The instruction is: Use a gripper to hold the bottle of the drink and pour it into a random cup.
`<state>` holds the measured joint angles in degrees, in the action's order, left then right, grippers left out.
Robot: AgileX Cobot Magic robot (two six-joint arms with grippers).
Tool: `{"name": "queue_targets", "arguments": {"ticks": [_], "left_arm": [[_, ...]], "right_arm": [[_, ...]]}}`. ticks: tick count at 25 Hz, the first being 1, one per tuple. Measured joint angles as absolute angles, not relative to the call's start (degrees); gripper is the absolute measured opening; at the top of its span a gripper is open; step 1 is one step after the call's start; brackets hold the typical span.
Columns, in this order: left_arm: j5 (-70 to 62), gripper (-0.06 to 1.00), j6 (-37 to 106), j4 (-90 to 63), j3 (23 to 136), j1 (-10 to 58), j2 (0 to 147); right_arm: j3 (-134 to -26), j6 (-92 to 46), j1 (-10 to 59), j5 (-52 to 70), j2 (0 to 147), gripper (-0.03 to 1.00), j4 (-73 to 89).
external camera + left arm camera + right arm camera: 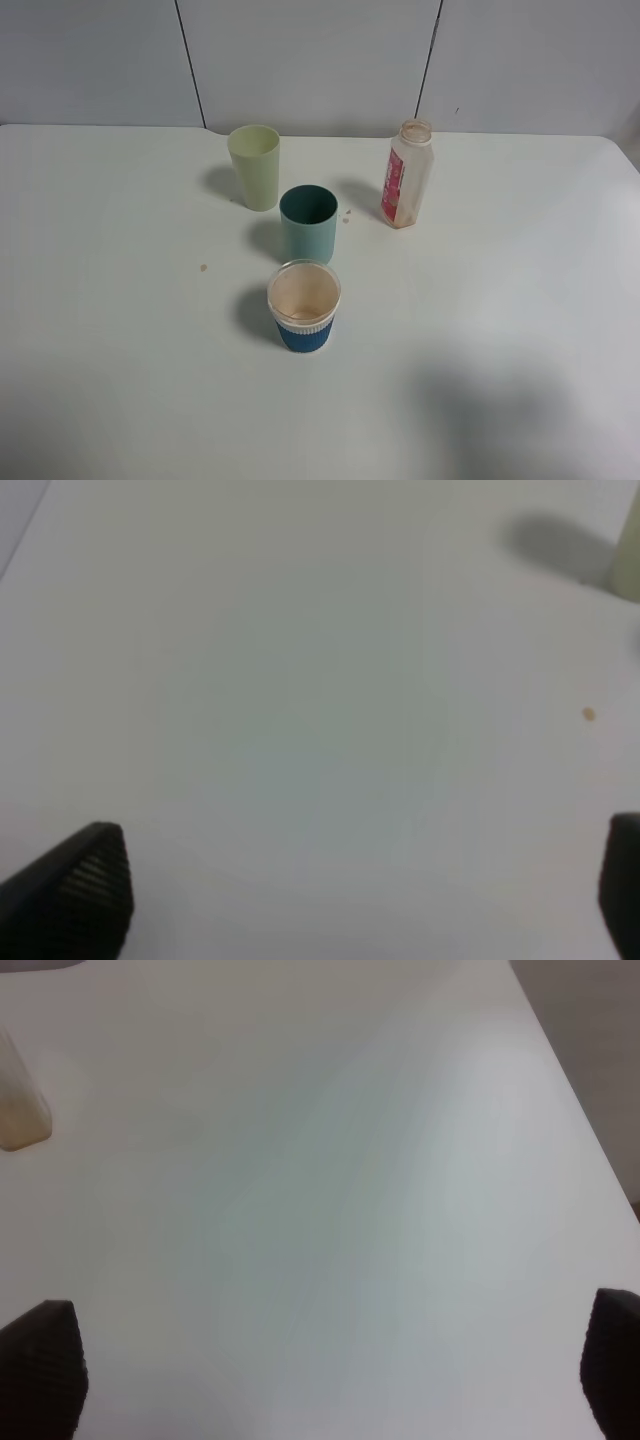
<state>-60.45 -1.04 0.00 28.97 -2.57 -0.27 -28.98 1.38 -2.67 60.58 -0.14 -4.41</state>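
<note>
the bottle of the drink (407, 174) stands upright right of the cup (308, 224) on the worktop (520, 300), both hands spread wide and empty.

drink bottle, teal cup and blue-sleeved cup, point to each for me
drink bottle (396, 187), exterior high view, on its pink-red label
teal cup (309, 238), exterior high view, on its outer wall
blue-sleeved cup (303, 336), exterior high view, on its blue sleeve

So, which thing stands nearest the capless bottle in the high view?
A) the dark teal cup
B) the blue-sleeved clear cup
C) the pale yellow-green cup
A: the dark teal cup stands just left of the bottle; the other two cups stand farther from it.
</note>
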Motion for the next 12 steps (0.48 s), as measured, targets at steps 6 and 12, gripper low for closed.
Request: {"name": "queue_targets", "arguments": {"ticks": [6,12], "left_arm": [[-60.5,0.93,-1.0,0.0,29.0,-2.6,-0.3],[-60.5,0.93,-1.0,0.0,29.0,-2.6,-0.3]], "right_arm": [[-29.0,1.4,-2.7,60.6,-0.1,0.99,-4.4],[-29.0,1.4,-2.7,60.6,-0.1,0.99,-4.4]]}}
